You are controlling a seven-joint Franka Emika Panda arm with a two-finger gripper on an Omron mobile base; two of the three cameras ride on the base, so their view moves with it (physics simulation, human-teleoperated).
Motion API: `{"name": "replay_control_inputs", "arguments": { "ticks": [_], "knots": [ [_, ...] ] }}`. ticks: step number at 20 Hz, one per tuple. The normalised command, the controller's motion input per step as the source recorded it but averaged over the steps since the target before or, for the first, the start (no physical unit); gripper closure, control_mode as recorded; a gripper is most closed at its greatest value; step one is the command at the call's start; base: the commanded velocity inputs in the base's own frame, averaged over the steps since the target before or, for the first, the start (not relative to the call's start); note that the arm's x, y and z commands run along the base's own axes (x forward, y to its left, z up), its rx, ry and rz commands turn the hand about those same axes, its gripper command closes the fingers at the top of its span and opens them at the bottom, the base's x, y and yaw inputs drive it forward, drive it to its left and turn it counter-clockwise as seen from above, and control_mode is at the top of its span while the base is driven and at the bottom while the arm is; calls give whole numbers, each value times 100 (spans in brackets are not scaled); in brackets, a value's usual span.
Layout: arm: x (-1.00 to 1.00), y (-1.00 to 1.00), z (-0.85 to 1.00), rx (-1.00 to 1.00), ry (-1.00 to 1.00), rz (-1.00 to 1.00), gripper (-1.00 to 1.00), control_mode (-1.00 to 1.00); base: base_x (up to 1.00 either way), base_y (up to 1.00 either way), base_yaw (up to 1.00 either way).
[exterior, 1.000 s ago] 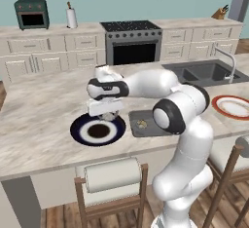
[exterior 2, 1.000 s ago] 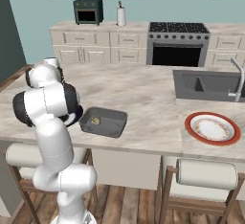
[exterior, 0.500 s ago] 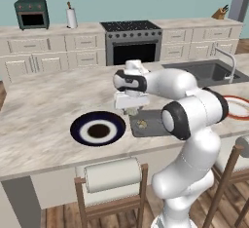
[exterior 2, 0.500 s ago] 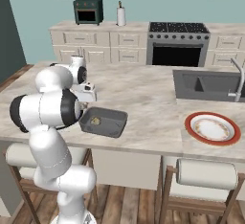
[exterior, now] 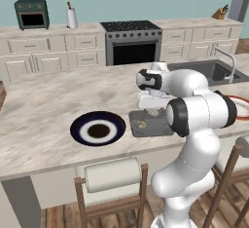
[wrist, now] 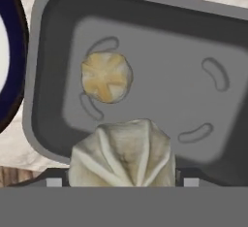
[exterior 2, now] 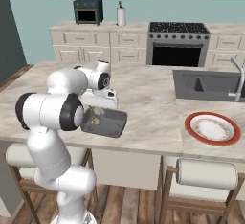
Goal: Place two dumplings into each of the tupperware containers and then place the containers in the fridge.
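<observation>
Hand (exterior: 153,109) held a dumpling (wrist: 121,153) over the container (wrist: 145,83); another dumpling (wrist: 106,77) lay inside it on the table (exterior: 44,115).

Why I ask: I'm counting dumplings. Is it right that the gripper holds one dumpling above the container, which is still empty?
Not quite: the container is not empty. The hand view shows one dumpling lying in it, while the gripper holds another dumpling above.
</observation>
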Motion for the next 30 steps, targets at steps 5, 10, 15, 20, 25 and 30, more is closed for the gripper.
{"name": "replay_control_inputs", "arguments": {
  "ticks": [5, 10, 15, 20, 25, 30],
  "knots": [
    [7, -25, -48, -2, 0, 0, 100, -100, 0, 0, 0],
    [31, -1, -38, -2, 0, -2, 100, -100, 0, 0, 0],
    [23, -2, -47, -1, 0, -2, 100, -100, 0, 0, 0],
    [12, -4, -26, 0, 0, -1, 100, -100, 0, 0, 0],
    [0, 0, -5, 0, 0, -1, -100, -100, 0, 0, 0],
    [0, 0, 0, 0, 0, 0, -100, -100, 0, 0, 0]
  ]
}}
